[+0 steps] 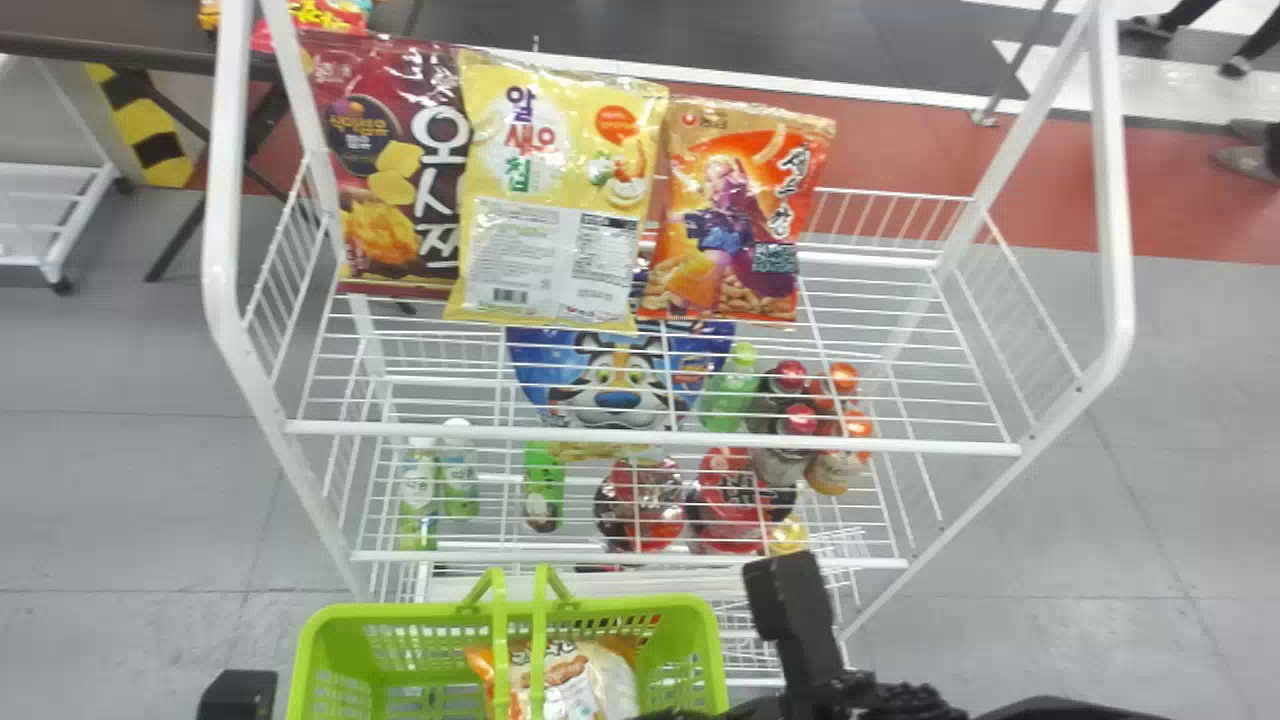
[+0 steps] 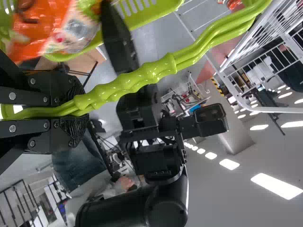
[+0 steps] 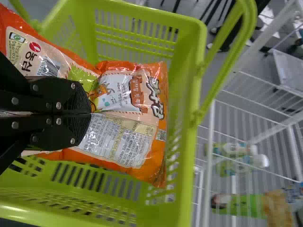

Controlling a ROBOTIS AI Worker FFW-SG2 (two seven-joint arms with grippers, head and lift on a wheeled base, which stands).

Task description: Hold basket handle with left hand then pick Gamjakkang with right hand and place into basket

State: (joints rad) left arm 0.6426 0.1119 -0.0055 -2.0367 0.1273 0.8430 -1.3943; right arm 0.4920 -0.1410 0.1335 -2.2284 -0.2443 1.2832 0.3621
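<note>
Inside the basket (image 3: 191, 71) is the bag (image 3: 137, 146), probably light, slippery and crushable, best held by a gathered fold, pinched in the closed right gripper (image 3: 89, 113), while the left gripper (image 2: 78, 110) clamps the handle (image 2: 142, 73).

The right arm (image 1: 1000, 710) enters along the bottom edge, its right pincer (image 1: 668, 714) pinched together. The left pincer (image 2: 78, 111) grips firmly.

"오사쯔" stands in large letters on the maroon bag (image 1: 400, 250); "알새우칩" on the yellow bag (image 1: 560, 180) just beside it. Inside the green basket (image 3: 185, 179), "감자깡" marks an orange bag (image 3: 118, 127). Orange-and-beige packaging (image 3: 35, 42) next to that print bears "농심" and a number beginning "080-02". Smaller print is too fine to read.
</note>
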